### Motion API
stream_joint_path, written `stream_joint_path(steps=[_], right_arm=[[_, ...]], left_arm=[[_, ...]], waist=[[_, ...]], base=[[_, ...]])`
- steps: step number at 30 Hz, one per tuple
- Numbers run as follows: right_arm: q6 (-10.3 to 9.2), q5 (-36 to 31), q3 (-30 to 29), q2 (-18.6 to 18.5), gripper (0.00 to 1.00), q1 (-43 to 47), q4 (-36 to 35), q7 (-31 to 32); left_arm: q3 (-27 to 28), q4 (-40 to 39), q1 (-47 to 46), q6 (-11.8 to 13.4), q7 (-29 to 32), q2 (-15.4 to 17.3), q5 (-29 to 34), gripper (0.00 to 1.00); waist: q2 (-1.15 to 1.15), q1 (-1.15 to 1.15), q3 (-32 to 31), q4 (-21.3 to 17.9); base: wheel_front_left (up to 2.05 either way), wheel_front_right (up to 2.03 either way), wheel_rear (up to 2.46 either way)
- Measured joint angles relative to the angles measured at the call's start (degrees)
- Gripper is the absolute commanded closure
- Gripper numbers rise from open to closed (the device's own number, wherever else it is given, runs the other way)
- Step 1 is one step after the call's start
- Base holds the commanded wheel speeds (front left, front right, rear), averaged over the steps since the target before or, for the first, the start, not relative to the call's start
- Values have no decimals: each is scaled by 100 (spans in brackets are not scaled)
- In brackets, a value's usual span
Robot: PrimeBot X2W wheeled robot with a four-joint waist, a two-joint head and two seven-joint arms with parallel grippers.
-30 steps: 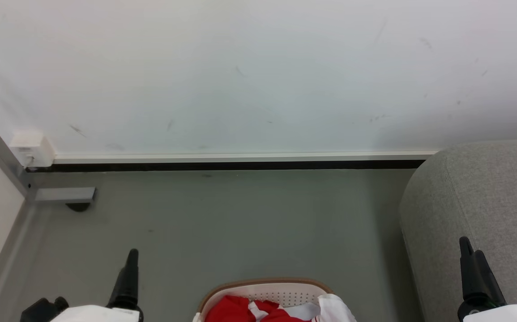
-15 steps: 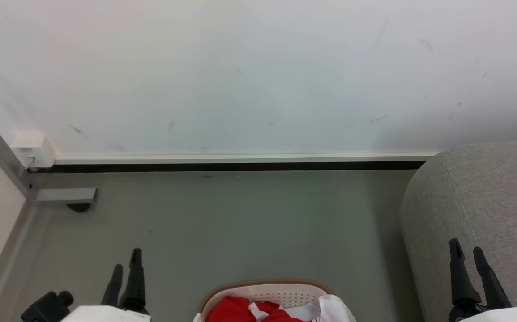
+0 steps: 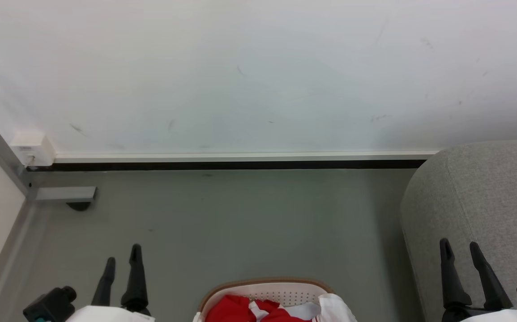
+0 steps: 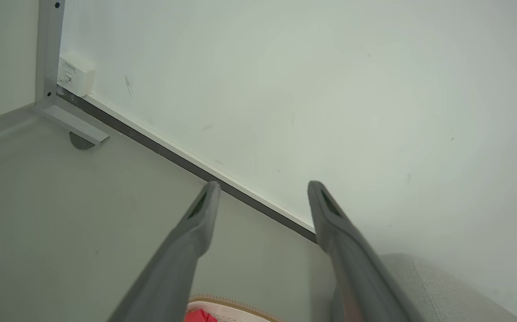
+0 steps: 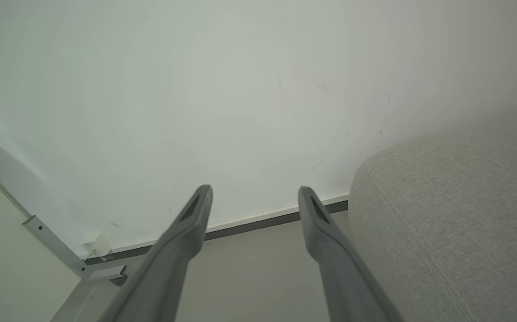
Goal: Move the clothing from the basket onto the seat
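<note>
Clothing point(image 3: 236, 311), red with white trim: lies heaped in the brown-rimmed white basket point(image 3: 262, 283) at 6 o'clock of the head view. White wall point(image 3: 258, 67): spans 9 through 3 o'clock. Grey floor point(image 3: 240, 223): spreads below it. Light-grey seat point(image 3: 486, 192): stands at 4 o'clock, apart from the basket. Left gripper point(image 3: 123, 256) at 7 o'clock, right gripper point(image 3: 459, 246) at 5 o'clock before the seat: fingers spread apart, gripping nothing. Small white box point(image 3: 32, 147): sits on wall at 9 o'clock.
</note>
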Motion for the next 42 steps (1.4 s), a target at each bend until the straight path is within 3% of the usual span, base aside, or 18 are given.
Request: stream_joint_path(steps=[15,42], right_arm=[[0,-935,19,7,0,67,-130,-233],[0,-1570,-276,31,0,169,78,-586]], left_arm=[[-104,-175,59,109,-215,48,1054,0],[-130,-163,237,77,-563,177,2330,0]], waist=[[0,0,2,11],[0,0,-25,-20]], base=[[0,0,0],[0,0,0]])
